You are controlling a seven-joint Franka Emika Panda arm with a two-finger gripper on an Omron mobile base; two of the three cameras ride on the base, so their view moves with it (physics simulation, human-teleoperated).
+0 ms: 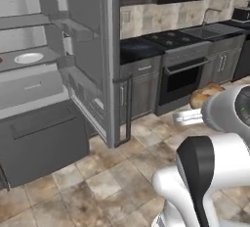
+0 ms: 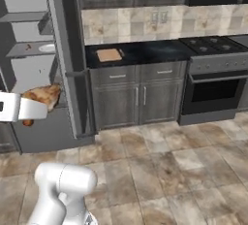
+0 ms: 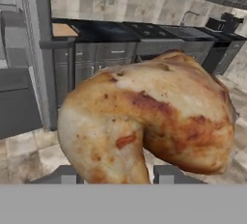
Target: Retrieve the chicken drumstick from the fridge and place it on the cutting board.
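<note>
The chicken drumstick [image 3: 144, 117], golden-brown with reddish patches, is close up in the hand view, and my gripper [image 3: 116, 178] is shut on it from below. It hangs in the air in front of the open fridge [image 2: 29, 69], well above the floor, and appears as the drumstick [image 2: 44, 95] in the right base view and the drumstick [image 1: 205, 94] in the left base view. The light tan cutting board [image 2: 109, 54] lies on the dark counter just right of the fridge door, seen also as the board [image 3: 62, 30].
The fridge door [image 1: 93, 59] stands wide open between the fridge interior and the counter cabinets. A white plate [image 1: 28, 57] rests on a fridge shelf. Right of the counter are the stove and oven [image 2: 215, 83], then a sink [image 1: 212, 31]. The tiled floor [image 2: 160, 161] is open.
</note>
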